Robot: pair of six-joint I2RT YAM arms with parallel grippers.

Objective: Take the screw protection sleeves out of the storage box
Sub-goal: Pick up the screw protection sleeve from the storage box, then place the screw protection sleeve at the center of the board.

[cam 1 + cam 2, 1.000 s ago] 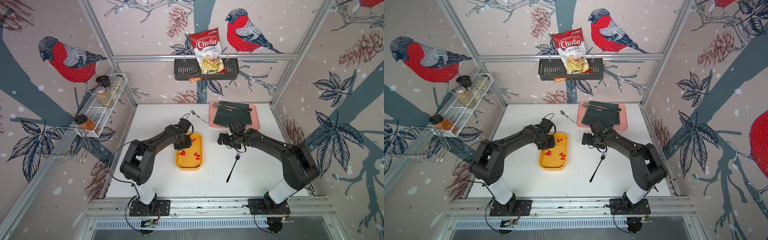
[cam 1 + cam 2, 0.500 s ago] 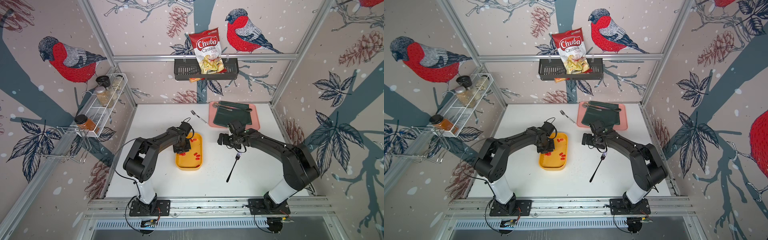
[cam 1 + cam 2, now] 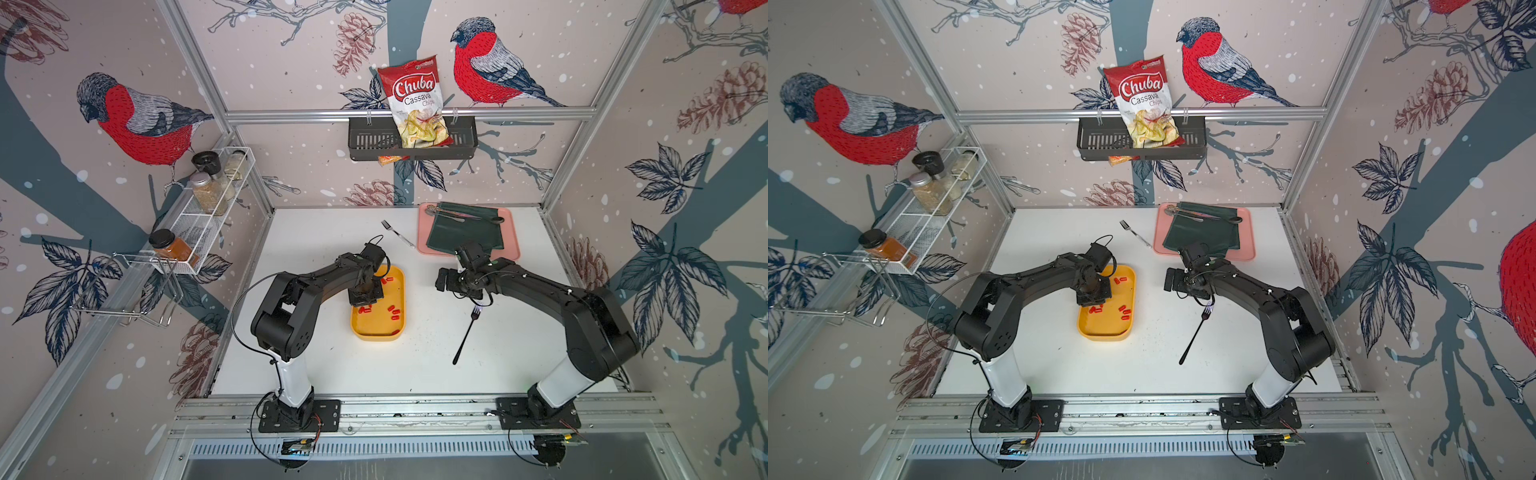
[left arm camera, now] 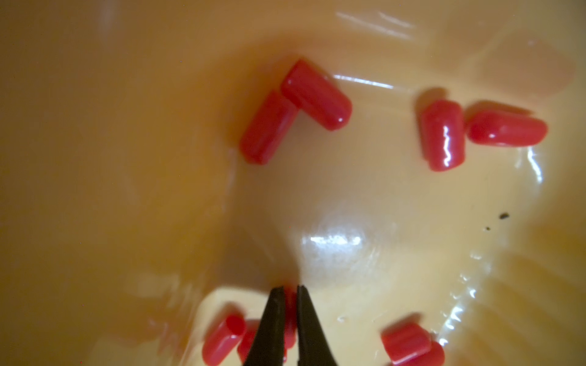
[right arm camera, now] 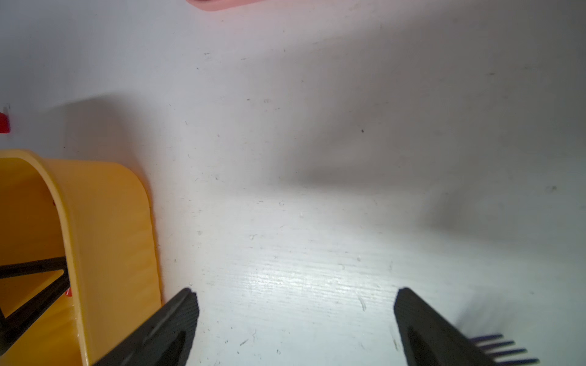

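My left gripper [image 4: 289,293] is down inside the yellow box [image 4: 126,158]. Its two black fingers [image 4: 272,320] are pressed almost together and pinch one red cap [image 4: 290,317] between their tips. Only a thin strip of that cap shows in the gap. I cannot tell whether the tips touch the box floor or sit just above it.

More caps lie loose on the box floor around this gripper. One [image 4: 223,339] lies close beside one finger, and another [image 4: 406,343] lies a little off to the other side. Farther ahead of the tips, two caps [image 4: 317,95] touch at an angle, and another pair [image 4: 442,136] lies side by side. In a top view my wrist hides the tips, and loose caps [image 3: 392,311] show just past it.

My right gripper [image 5: 295,294] is spread wide and empty, low over the bare white tabletop [image 5: 317,158]. The outer wall of the box [image 5: 104,221] stands just beside one finger [image 5: 177,323]. The tines of a dark fork [image 5: 501,348] show right by the other finger; I cannot tell whether they touch it.
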